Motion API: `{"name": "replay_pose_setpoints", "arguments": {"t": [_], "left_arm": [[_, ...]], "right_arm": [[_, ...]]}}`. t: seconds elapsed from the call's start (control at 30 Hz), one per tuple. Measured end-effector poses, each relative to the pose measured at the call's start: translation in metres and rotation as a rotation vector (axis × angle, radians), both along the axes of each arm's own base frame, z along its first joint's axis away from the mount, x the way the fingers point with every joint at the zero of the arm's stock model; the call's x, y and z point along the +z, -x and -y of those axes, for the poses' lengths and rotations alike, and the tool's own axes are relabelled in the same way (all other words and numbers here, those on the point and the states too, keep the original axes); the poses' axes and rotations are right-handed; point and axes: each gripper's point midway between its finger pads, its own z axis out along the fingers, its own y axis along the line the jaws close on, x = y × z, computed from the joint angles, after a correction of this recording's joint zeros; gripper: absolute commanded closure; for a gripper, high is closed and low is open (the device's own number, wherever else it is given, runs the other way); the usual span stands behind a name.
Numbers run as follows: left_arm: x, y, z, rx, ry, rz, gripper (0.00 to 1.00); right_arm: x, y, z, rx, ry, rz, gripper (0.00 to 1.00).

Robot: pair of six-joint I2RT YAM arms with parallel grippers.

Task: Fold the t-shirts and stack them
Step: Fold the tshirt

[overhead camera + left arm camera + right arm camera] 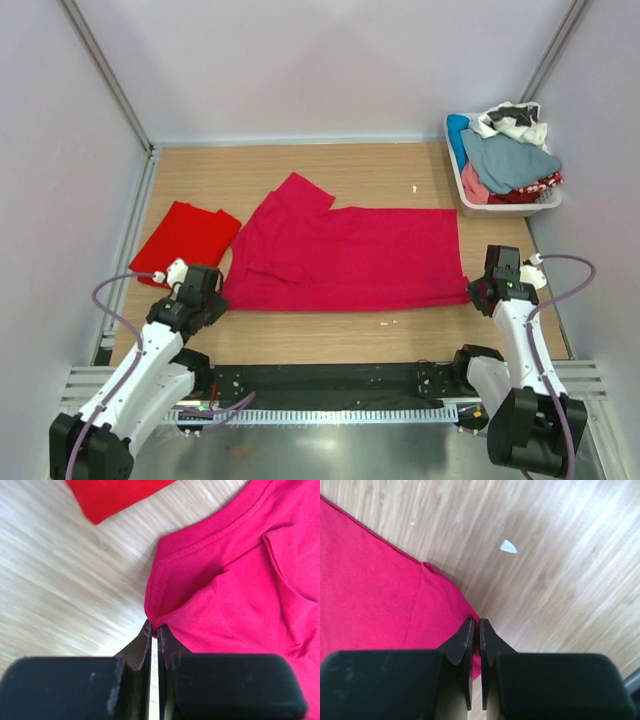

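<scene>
The crimson t-shirt [345,258] lies spread across the middle of the table, folded lengthwise, with a sleeve sticking out at its upper left. My left gripper [213,296] is shut on its near left corner by the collar [156,625]. My right gripper [480,292] is shut on its near right hem corner [476,625]. The scarlet t-shirt [186,237] lies folded at the far left of the table; its corner shows in the left wrist view [115,495].
A white basket [505,205] full of mixed clothes stands at the back right. Small white scraps [508,546] lie on the wood. Grey walls close in on both sides. A black strip [320,380] runs along the near edge.
</scene>
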Motion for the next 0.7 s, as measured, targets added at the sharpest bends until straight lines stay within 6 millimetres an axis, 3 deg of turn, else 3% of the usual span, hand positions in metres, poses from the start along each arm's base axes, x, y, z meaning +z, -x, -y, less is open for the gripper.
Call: {"name": "replay_pose_setpoints", "arguments": {"t": [0.07, 0.13, 0.23, 0.27, 0.3, 0.4, 0.5, 0.57, 0.63, 0.7], "left_arm": [[0.000, 0.005, -0.001, 0.008, 0.010, 0.003, 0.96], [0.000, 0.008, -0.001, 0.018, 0.018, 0.001, 0.91], [-0.002, 0.011, -0.001, 0.023, 0.018, -0.017, 0.82], [-0.003, 0.012, -0.001, 0.023, 0.019, -0.024, 0.65], [-0.004, 0.014, -0.002, 0.019, 0.015, -0.034, 0.55], [-0.008, 0.016, -0.002, 0.034, 0.017, -0.055, 0.36], [-0.010, 0.021, -0.005, 0.056, 0.007, -0.076, 0.36], [-0.011, 0.023, -0.008, 0.072, -0.005, -0.083, 0.36], [-0.012, 0.024, -0.012, 0.080, -0.021, -0.085, 0.36], [-0.011, 0.022, -0.013, 0.083, -0.030, -0.078, 0.36]], "right_arm": [[-0.001, 0.006, 0.000, -0.023, -0.003, 0.006, 0.80], [-0.005, 0.015, -0.001, -0.048, -0.005, -0.003, 0.58], [-0.007, 0.025, 0.001, -0.088, 0.001, -0.019, 0.38], [-0.007, 0.026, 0.003, -0.096, 0.007, -0.019, 0.32], [-0.006, 0.027, 0.004, -0.109, 0.012, -0.015, 0.27], [-0.001, 0.030, 0.008, -0.130, 0.033, -0.005, 0.22], [0.013, 0.023, 0.011, -0.110, 0.060, 0.034, 0.25], [0.022, 0.008, 0.007, -0.030, 0.056, 0.081, 0.27], [0.033, -0.013, -0.006, 0.086, 0.033, 0.135, 0.32], [0.041, -0.036, -0.029, 0.235, 0.004, 0.177, 0.44]]}}
